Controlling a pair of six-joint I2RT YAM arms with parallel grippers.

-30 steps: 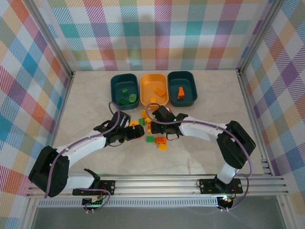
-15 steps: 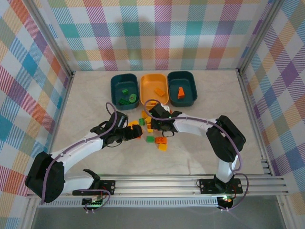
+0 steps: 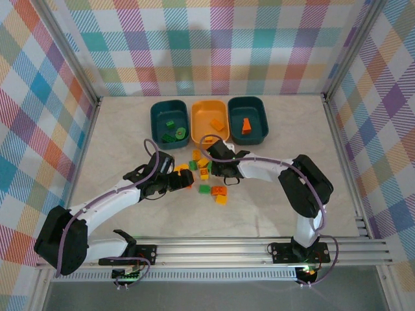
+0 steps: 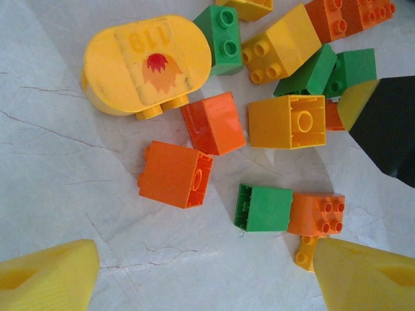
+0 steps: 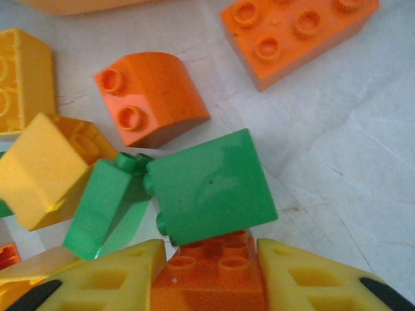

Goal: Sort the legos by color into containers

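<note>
Top external view: pale marbled table (image 3: 312, 144), plaid walls (image 3: 207, 45); left gripper (image 3: 187, 181) gapes wide and empty, right gripper (image 3: 207, 169) pinches an orange brick (image 5: 211, 275).

Stock count: legos (image 3: 204, 188), containers and tools on the tabletop.

Containers: three in all, two dark teal tubs (image 3: 154, 123) (image 3: 258, 116) and one yellow-orange tub (image 3: 204, 111). Tools: two, the left tool (image 4: 206, 275) and the right tool (image 5: 209, 288). Ahead of the left tool: four green bricks, five yellow (one of them a rounded piece (image 4: 146, 65) with a flame print) and at least four orange-red; pieces cut off at the edges leave the total uncertain. Ahead of the right tool: at least three green, three yellow and three orange-red, plus one orange-red brick (image 5: 207, 265) between its fingers. In the tubs beyond both tools: about three green and one orange-red; the yellow count is unclear.
</note>
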